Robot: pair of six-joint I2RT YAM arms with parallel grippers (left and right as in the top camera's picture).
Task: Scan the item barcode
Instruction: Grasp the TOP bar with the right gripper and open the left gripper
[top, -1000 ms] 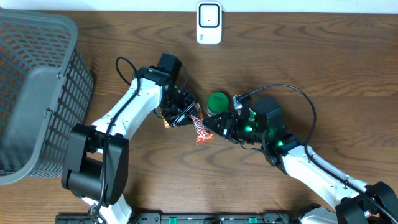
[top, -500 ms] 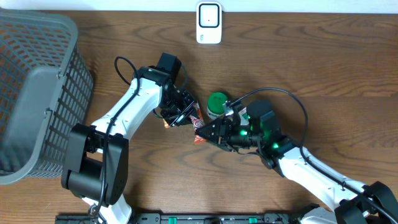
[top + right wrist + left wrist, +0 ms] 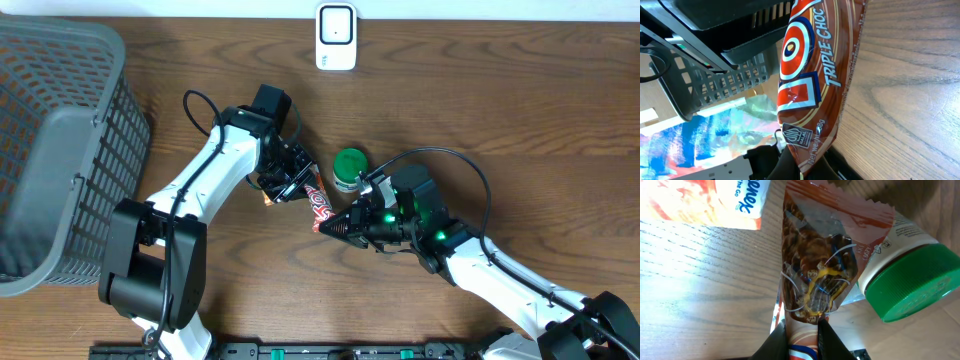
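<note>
Now we hold the snack bar (image 3: 319,206) at mid-frame, left tool (image 3: 298,189) clenched on its middle and right tool (image 3: 334,226) on one end, seemingly a handover toward the scanner (image 3: 336,37) at top centre.

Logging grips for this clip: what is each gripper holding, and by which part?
Both hold the same snack bar. The left gripper pinches it near the middle, and the right gripper pinches one end, beside the printed net weight.

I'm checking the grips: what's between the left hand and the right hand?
Overhead, the red-and-orange plastic snack bar wrapper bridges them: left hand pinches its middle, right hand its lower end.
</note>
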